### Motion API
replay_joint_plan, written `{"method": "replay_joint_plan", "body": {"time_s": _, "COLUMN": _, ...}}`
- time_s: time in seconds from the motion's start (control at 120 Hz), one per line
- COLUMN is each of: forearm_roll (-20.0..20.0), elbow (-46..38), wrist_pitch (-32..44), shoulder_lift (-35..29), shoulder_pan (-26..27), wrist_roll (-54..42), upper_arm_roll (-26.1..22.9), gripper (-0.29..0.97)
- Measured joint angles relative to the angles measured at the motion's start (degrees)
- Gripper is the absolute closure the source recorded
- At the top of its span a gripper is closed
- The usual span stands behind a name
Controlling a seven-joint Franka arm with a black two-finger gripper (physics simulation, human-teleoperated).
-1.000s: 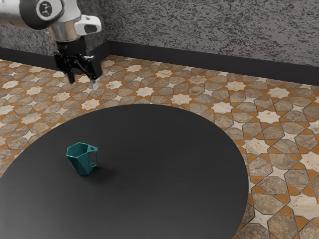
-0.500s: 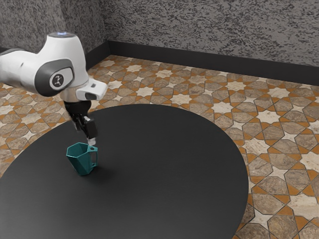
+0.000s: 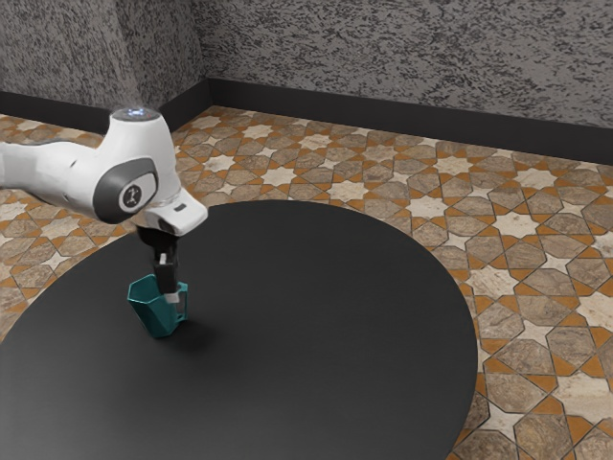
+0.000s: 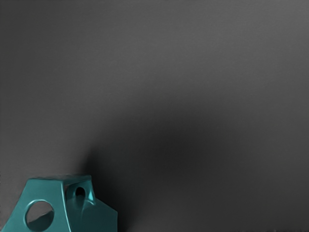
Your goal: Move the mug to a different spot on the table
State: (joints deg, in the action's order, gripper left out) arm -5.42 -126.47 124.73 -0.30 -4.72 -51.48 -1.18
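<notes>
1. Since half a second ago, the gripper (image 3: 170, 289) has dropped onto the handle side of the teal mug (image 3: 148, 311); whether its jaws are apart or clamped cannot be told.
2. The mug stands upright, mouth up, handle toward 3 o'clock, left of the middle of the black table (image 3: 335, 316).

Side camera overlooks table (image 3: 335, 316); wrist camera (near) shares mug (image 3: 153, 311).

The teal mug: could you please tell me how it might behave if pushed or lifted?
The mug looks stiff, judging by its hard facets. It narrows toward its base, so a push may tip it. Its glossy sheen hints it could slip.
</notes>
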Motion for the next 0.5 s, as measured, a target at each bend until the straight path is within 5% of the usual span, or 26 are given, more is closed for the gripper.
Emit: {"method": "replay_joint_plan", "body": {"time_s": 0.5, "forearm_roll": -3.9, "elbow": 3.1, "wrist_pitch": 1.0, "shoulder_lift": 6.0, "shoulder_pan": 1.1, "wrist_roll": -2.7, "upper_arm_roll": -0.7, "gripper": 0.00}}
